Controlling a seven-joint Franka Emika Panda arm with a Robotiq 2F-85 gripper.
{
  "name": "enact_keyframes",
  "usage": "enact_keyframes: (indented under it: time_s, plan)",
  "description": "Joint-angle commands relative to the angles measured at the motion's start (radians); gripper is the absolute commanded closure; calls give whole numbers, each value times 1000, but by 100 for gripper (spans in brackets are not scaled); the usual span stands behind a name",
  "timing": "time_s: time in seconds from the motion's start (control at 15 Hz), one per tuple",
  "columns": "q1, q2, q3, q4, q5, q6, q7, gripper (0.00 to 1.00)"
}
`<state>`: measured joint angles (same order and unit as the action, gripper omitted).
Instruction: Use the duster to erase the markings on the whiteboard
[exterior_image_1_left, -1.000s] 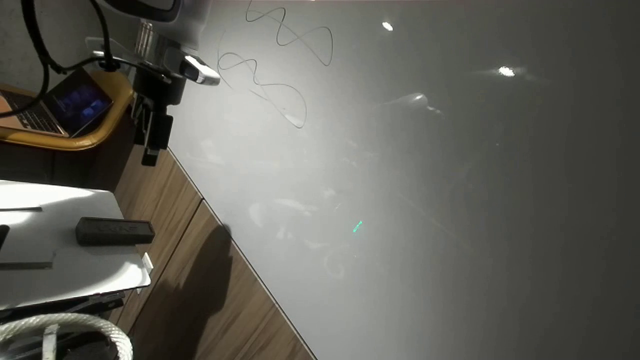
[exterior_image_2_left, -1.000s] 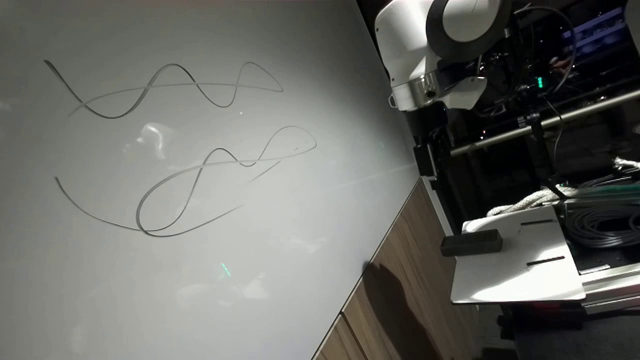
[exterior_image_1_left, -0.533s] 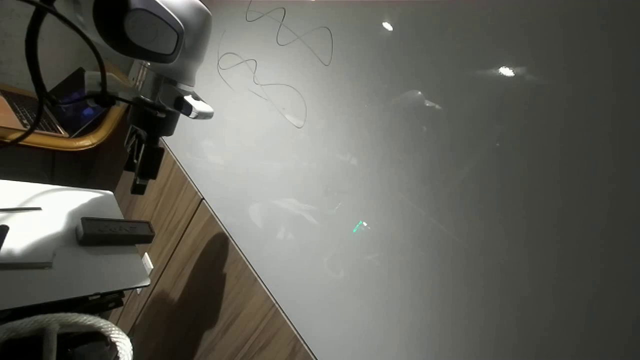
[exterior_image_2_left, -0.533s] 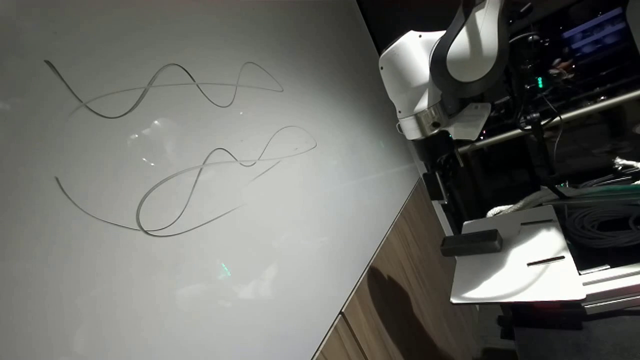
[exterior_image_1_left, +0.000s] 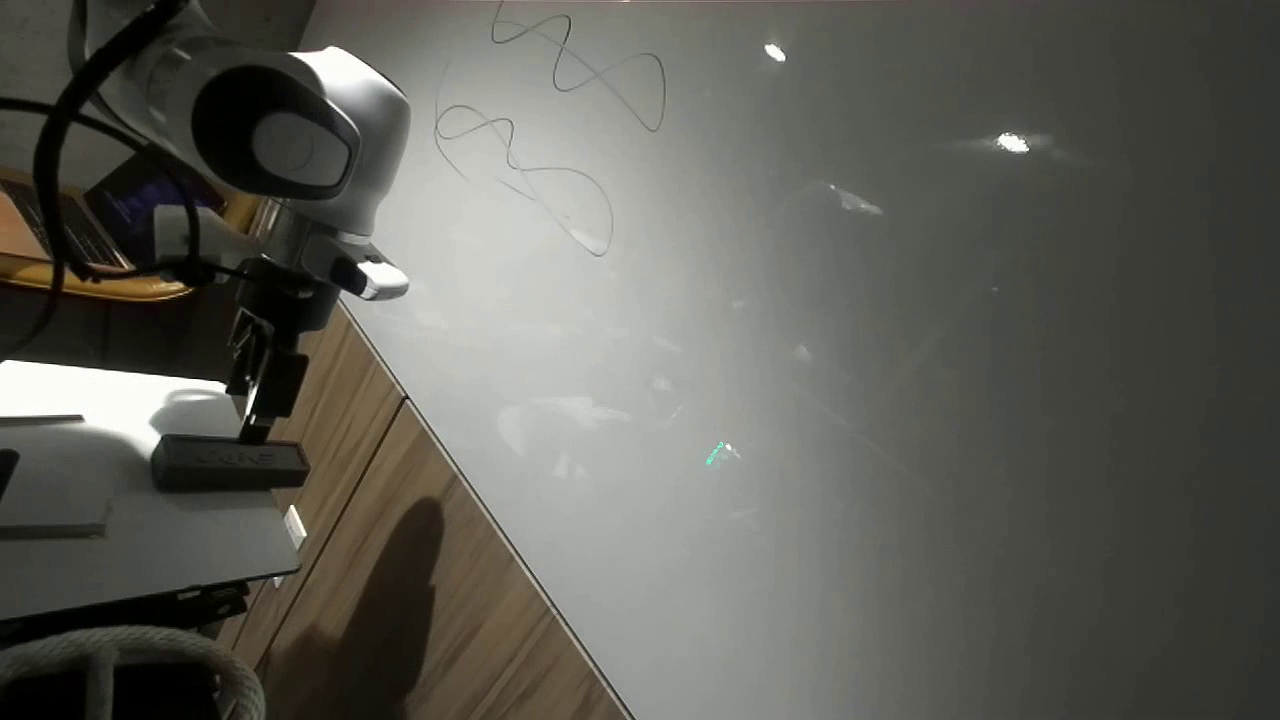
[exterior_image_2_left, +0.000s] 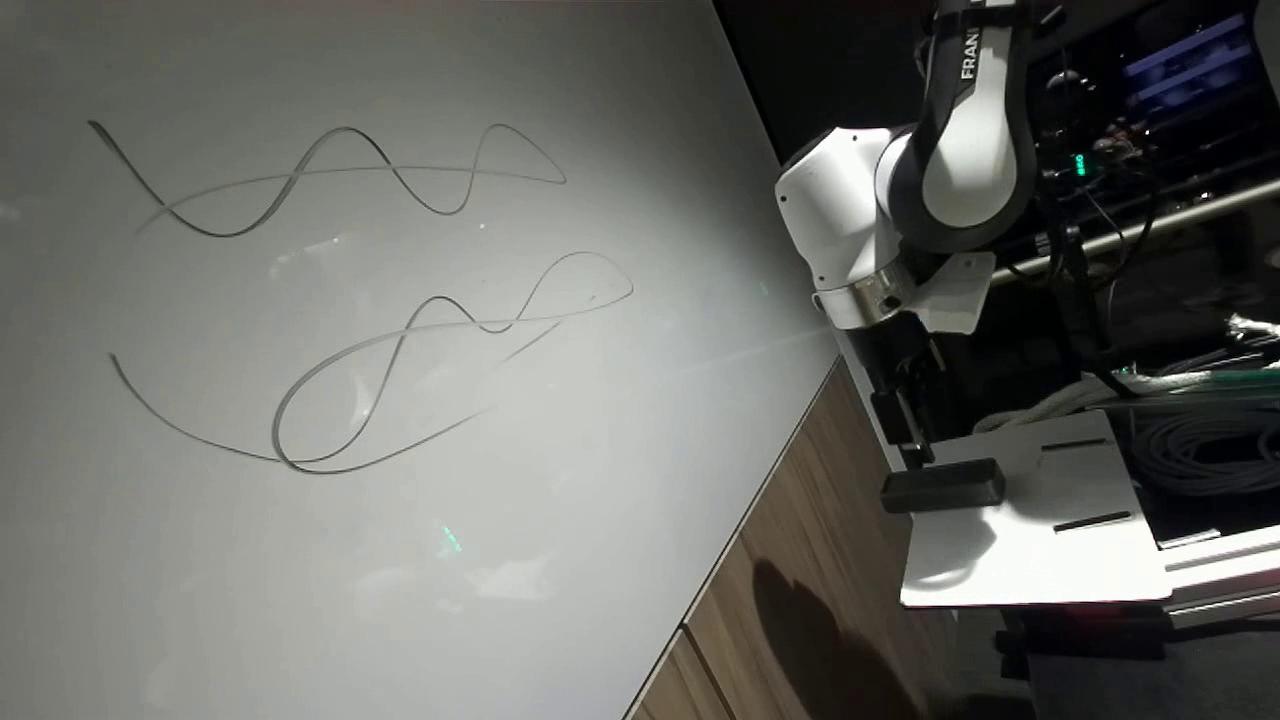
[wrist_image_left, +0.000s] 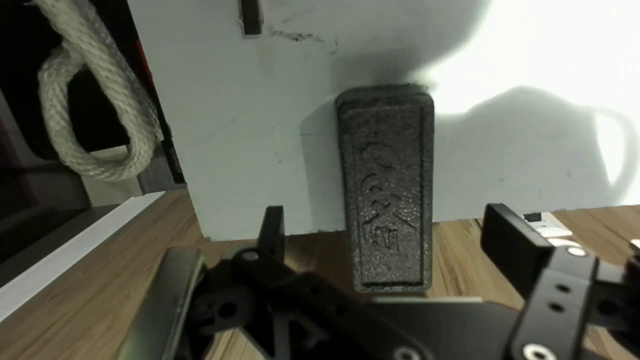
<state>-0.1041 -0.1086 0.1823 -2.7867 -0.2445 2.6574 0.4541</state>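
The duster (exterior_image_1_left: 230, 463), a dark grey block, lies on the small white tabletop with one end past its edge. It also shows in an exterior view (exterior_image_2_left: 943, 486) and in the wrist view (wrist_image_left: 387, 190). My gripper (exterior_image_1_left: 254, 428) is just above the duster. In the wrist view my gripper (wrist_image_left: 387, 235) is open and empty, its fingers apart on either side of the duster's overhanging end, not touching it. The whiteboard (exterior_image_2_left: 200, 600) is the large glossy panel, also in an exterior view (exterior_image_1_left: 850, 400). The markings (exterior_image_2_left: 295, 180) are thin dark squiggles on it, in both exterior views.
The white tabletop (wrist_image_left: 225, 150) has dark slots. A rope loop (wrist_image_left: 105, 90) hangs beside it. Wood panels (exterior_image_1_left: 480, 580) run along the whiteboard's edge. An open laptop (exterior_image_1_left: 70, 225) sits behind the arm. Coiled cables (exterior_image_2_left: 1200, 460) lie beyond the tabletop.
The arm and gripper have moved down in both exterior views, from well above the tabletop to just above the duster. The duster and the markings have not changed.
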Motion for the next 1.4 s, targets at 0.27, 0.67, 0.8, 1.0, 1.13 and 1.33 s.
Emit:
enact_keyframes:
  time_s: [0.27, 0.67, 0.8, 1.0, 1.13, 1.33]
  plan:
    - [42, 127, -79, 2, -140, 103, 101, 0]
    - [65, 180, -99, 5, -185, 149, 148, 0]
    - [69, 190, -102, 5, -200, 157, 163, 0]
    - [72, 189, -97, 6, -218, 157, 184, 35]
    - [72, 186, -96, 7, -227, 153, 195, 49]
    - [75, 177, -90, 9, -235, 140, 201, 69]
